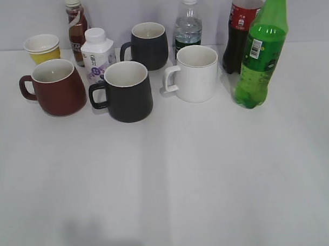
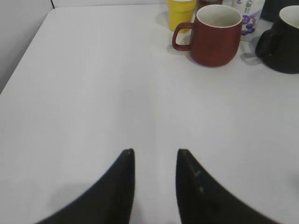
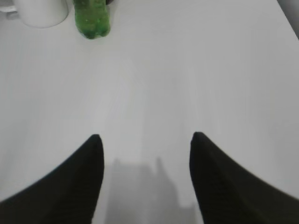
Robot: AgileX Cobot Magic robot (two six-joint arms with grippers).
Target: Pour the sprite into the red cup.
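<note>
The sprite (image 1: 258,52), a tall green bottle with a green cap, stands upright at the right back of the table; its base shows in the right wrist view (image 3: 92,18). The red cup (image 1: 56,87), dark red with a white inside and its handle to the left, stands at the left; it also shows in the left wrist view (image 2: 215,34). My left gripper (image 2: 155,151) is open and empty over bare table, well short of the red cup. My right gripper (image 3: 145,136) is open wide and empty, well short of the sprite. Neither gripper shows in the exterior view.
A black mug (image 1: 126,91) and a white mug (image 1: 195,73) stand between cup and sprite. Behind are a second black mug (image 1: 149,45), a yellow cup (image 1: 43,48), a small white bottle (image 1: 97,54), a tea bottle (image 1: 77,24), a water bottle (image 1: 188,26) and a cola bottle (image 1: 240,28).
</note>
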